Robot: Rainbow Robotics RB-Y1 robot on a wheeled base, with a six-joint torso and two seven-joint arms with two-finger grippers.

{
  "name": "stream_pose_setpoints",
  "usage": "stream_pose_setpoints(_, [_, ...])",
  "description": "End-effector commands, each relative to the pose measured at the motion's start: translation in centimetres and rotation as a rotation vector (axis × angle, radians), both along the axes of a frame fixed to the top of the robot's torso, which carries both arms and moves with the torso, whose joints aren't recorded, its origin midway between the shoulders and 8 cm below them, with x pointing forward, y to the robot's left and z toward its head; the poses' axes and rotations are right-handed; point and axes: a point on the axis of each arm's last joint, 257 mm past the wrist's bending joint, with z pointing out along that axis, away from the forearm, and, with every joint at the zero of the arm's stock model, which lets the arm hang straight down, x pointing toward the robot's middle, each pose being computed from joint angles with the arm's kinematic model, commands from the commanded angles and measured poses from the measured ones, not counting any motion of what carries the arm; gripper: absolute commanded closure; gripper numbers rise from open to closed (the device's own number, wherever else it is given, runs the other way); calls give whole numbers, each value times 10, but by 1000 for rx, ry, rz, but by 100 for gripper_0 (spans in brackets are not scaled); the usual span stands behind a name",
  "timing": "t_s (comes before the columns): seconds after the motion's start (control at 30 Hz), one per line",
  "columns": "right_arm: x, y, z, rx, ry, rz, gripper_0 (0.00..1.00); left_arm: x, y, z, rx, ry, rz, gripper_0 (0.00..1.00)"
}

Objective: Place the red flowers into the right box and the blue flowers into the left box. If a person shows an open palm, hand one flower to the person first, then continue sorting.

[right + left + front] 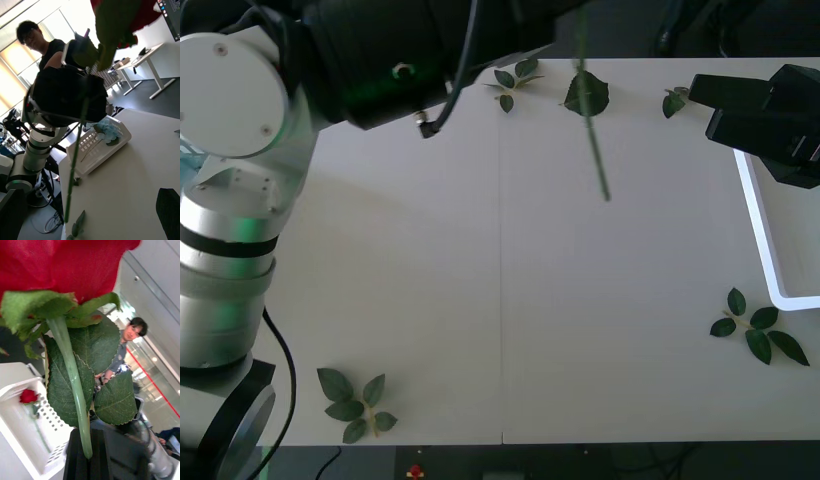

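Observation:
A red flower (56, 262) hangs in the air over the table's far side, held by my left gripper (84, 48). Its green stem (592, 140) slants down with the cut end free. My left arm (410, 50) reaches across the table's far edge. My right gripper (722, 108) stands open and empty just right of the stem, beside the right box (755, 215). The right box (22, 442) holds one red flower (28, 395). The left box (93, 157) holds blue flowers (108, 129). A person (37, 41) stands beyond the table; I see no open palm.
Loose green leaf sprigs lie at the near left (355, 405), the near right (758, 330) and along the far edge (515, 80). The table top (500, 300) between them is bare. Desks and another arm's base stand in the room behind.

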Motion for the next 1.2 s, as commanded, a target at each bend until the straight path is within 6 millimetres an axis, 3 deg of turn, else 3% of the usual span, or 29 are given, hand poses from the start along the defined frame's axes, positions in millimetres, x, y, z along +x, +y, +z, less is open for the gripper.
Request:
stream_pose_setpoints(0.03, [-4,11,5,46,64,32,0,-25,-20,42,-58,-30,-88,100])
stream_pose_setpoints(0.8, [-6,81,10,136,164,154,0,-32,-23,47,-74,-7,-134,100])
stream_pose_setpoints(1.2, [-7,103,12,155,181,181,0,-32,-23,47,-74,-7,-134,100])
